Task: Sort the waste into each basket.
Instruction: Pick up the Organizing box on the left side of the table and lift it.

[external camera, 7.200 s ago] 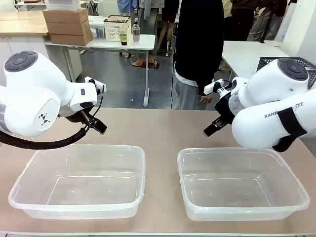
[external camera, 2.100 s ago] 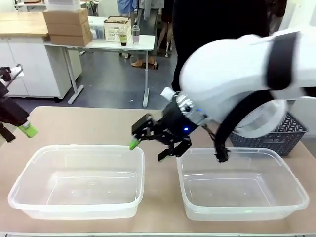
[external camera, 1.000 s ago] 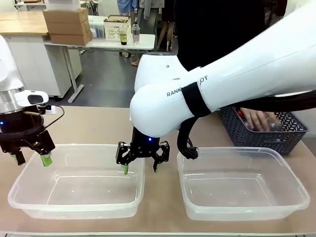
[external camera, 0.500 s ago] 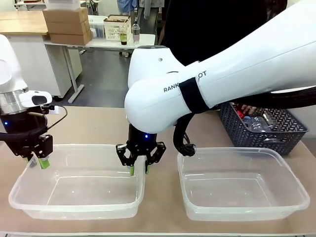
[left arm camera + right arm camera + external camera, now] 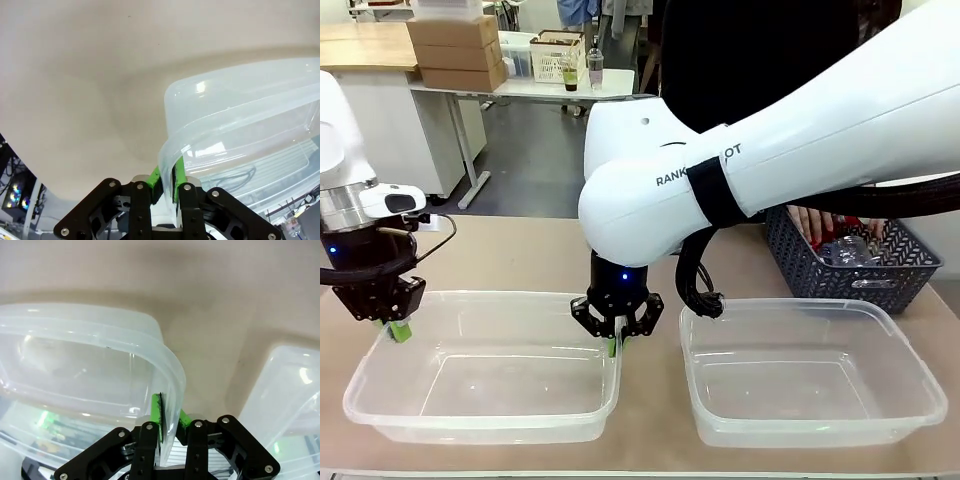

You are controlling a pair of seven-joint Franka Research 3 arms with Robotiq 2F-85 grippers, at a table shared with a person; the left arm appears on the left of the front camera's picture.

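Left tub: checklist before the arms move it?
1. left tool shut on left tub rim, left end: ok
2. right tool shut on its right-end rim: ok
3. Left tub empty: ok
4. Apart from right tub: ok
5. person's hand off both tubs, in lattice basket: ok
6. Grip firm enough to carry: cannot tell

Left arm: wrist upright, left gripper [image 5: 396, 327] pointing down, fingers pinched on the outer end rim of the tub [image 5: 480, 426].
Right arm: reaches across the middle, right gripper [image 5: 616, 341] pointing down, fingers pinched on the same tub's inner end rim.
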